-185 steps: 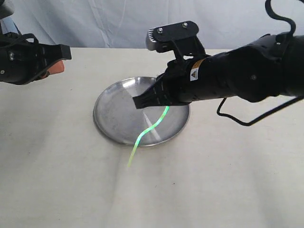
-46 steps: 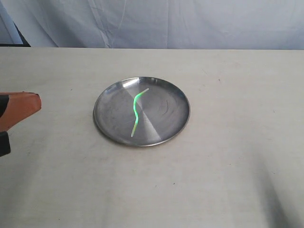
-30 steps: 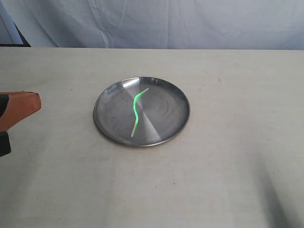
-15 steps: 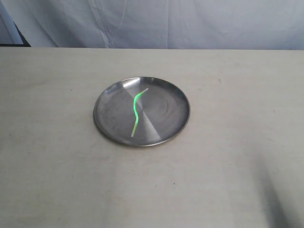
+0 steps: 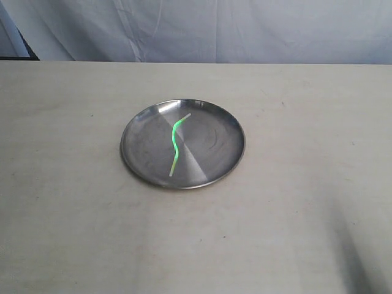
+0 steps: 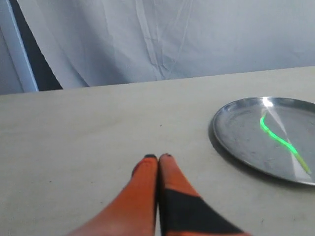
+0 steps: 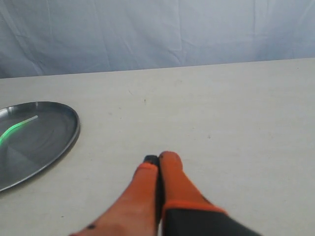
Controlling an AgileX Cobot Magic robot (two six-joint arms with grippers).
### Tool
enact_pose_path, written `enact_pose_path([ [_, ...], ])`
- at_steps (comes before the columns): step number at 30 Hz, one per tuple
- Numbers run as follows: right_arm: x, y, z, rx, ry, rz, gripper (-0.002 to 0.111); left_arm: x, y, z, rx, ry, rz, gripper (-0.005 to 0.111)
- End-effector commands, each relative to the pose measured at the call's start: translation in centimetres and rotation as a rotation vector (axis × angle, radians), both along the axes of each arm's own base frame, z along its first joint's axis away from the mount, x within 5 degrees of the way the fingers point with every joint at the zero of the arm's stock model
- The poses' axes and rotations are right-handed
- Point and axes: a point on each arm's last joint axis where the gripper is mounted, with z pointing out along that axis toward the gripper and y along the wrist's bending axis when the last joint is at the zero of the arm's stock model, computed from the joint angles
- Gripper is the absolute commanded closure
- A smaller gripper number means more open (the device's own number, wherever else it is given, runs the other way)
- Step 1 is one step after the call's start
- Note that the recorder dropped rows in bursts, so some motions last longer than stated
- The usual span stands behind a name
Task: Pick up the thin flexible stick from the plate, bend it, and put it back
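Observation:
The thin flexible stick lies wavy and glowing green inside the round steel plate in the middle of the table. It shows too in the left wrist view as a green curve on the plate, and partly in the right wrist view on the plate. My left gripper is shut with nothing in it, well apart from the plate. My right gripper is shut and empty, over bare table away from the plate. Neither gripper appears in the exterior view.
The table is covered with a pale cloth. A grey-white curtain hangs behind its far edge. A dark gap shows beside the curtain in the left wrist view.
The left gripper's orange tip, at the exterior view's left edge earlier, has withdrawn out of that view. The stick and plate have not moved.

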Motion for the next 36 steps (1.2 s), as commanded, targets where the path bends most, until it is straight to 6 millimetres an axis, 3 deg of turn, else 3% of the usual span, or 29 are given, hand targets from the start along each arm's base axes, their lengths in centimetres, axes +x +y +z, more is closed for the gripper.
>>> enact_pose_path([
  [1, -0.02, -0.02, -0.04, -0.001, -0.013, -0.005, 0.108, 0.01, 0.08, 0.14, 0.090, -0.042, -0.014, 0.107],
  [36, -0.02, -0.02, -0.04, -0.001, -0.013, -0.005, 0.108, -0.05, -0.21, 0.18, 0.090, -0.050, -0.068, 0.107],
])
